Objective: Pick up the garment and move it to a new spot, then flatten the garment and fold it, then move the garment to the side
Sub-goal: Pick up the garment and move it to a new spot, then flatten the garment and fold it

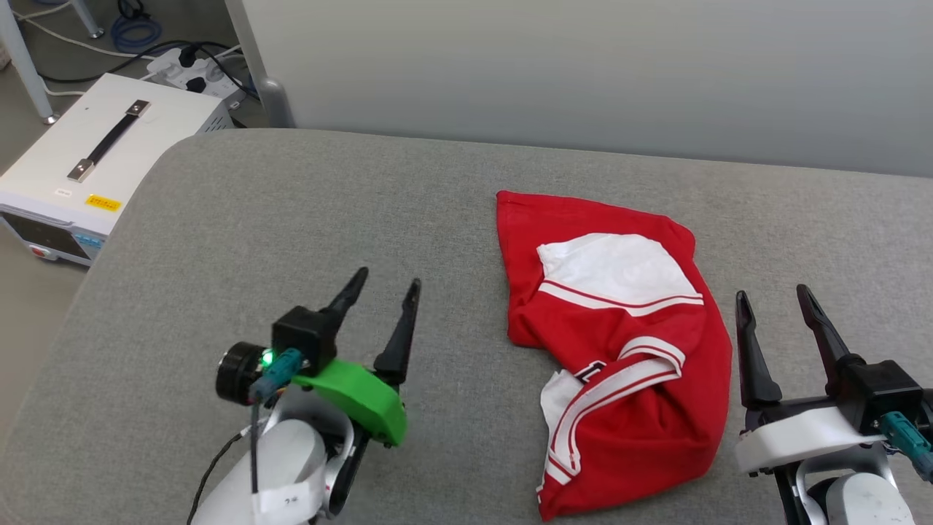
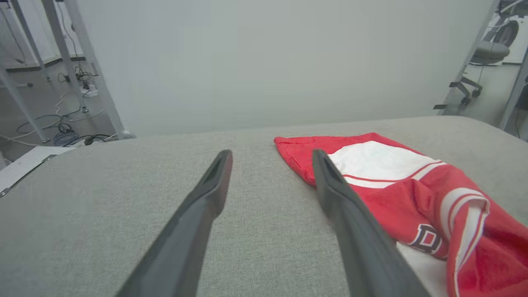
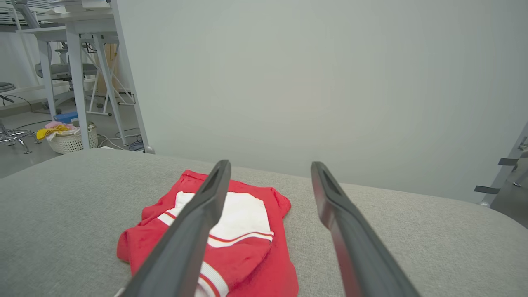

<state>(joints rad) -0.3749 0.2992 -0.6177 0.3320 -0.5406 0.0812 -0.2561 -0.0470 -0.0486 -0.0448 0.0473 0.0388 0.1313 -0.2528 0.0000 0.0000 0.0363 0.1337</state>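
I am looking over a grey padded table (image 1: 291,219); its far edge is running across ahead of both pairs of fingers, right against a pale wall panel (image 1: 583,73). Its rounded corner is curving away ahead and to the left of the left fingers; beyond that corner a white box with a black handle (image 1: 109,138) is sitting on the floor.

The left gripper (image 1: 388,277) is hovering with its fingers spread wide and gripping nothing. Bare grey cloth is lying under them, ahead of them and out to their left, so that is where the open room is. The right gripper (image 1: 771,292) is also hanging released and empty, with clear cloth ahead of its fingers and to their right.

The shirt (image 1: 612,328) is lying on the table between the two grippers, nearer the right one. Its right edge is sitting just beside the right gripper's left finger, and I cannot tell whether they are touching. A strip of bare table is separating it from the left fingers.

It is lying in a loose, crumpled heap rather than flat; red cloth is wrapping around a white sleeve that is facing up; red-and-white striped trim is curling across the middle. A black letter outlined in white is peeking out beside the trim.
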